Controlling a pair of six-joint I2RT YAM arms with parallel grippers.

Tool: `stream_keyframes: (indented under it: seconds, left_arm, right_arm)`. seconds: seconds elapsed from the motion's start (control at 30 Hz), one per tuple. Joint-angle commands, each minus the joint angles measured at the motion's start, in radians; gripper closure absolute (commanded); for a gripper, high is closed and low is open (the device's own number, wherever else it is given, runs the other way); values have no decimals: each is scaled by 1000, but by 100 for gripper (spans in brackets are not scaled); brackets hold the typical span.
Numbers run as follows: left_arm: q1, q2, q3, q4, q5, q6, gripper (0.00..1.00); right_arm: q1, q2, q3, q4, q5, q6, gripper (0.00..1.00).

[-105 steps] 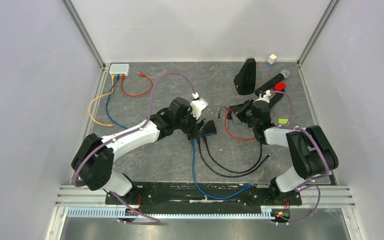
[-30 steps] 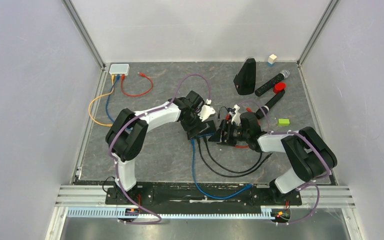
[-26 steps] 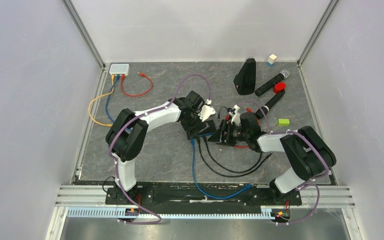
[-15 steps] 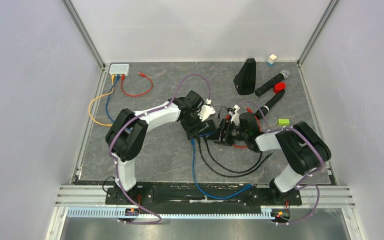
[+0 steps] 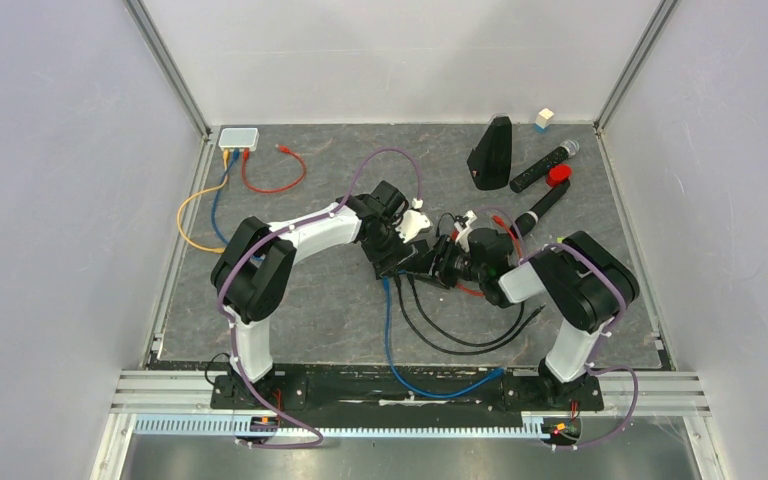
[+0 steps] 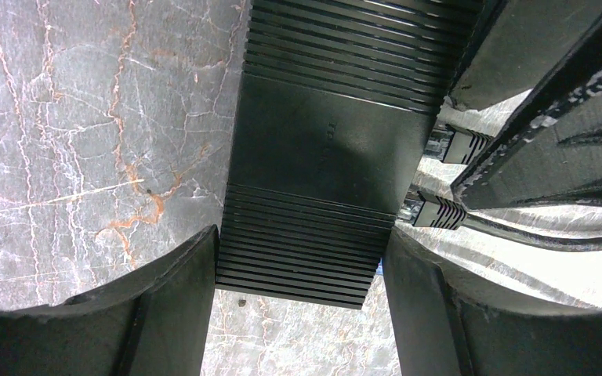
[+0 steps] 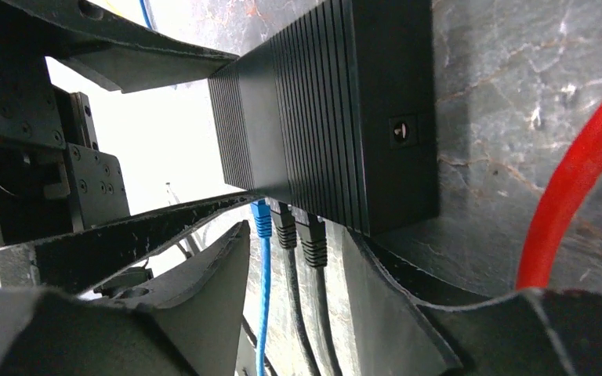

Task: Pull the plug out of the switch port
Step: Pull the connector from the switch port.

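The black ribbed switch (image 6: 321, 157) lies on the grey table, mostly covered by both grippers in the top view (image 5: 408, 264). My left gripper (image 6: 300, 235) is shut on its end, one finger against each side. A blue plug (image 7: 261, 219) and two black plugs (image 7: 311, 237) sit in its ports. My right gripper (image 7: 298, 235) is open at the port side, with all three plugs and their cables between its fingers (image 7: 204, 313). I see no contact between them. In the top view the right gripper (image 5: 430, 265) is beside the left gripper (image 5: 397, 256).
A red cable (image 7: 580, 180) lies by the switch's right end. At the back stand a white switch (image 5: 238, 137) with orange, blue and red cables, a black wedge (image 5: 491, 152), a microphone (image 5: 543, 165), a red block (image 5: 566, 243) and a white cube (image 5: 544, 118).
The left arm moved down and took hold of the switch, then stayed put. The right gripper has moved left from the red cable to the switch's port side, around the plugs.
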Motion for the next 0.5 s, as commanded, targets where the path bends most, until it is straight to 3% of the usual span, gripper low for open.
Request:
stream_keyframes:
  seconds: [0.0,0.47]
  left_arm:
    - [-1,-23,-16,-14,33,16,48]
    - [-1,-33,-21,-13,34,10,48]
  right_arm:
    - [8,18,-50,26,49,4,52]
    - [8,145,-29,196,46,155,57]
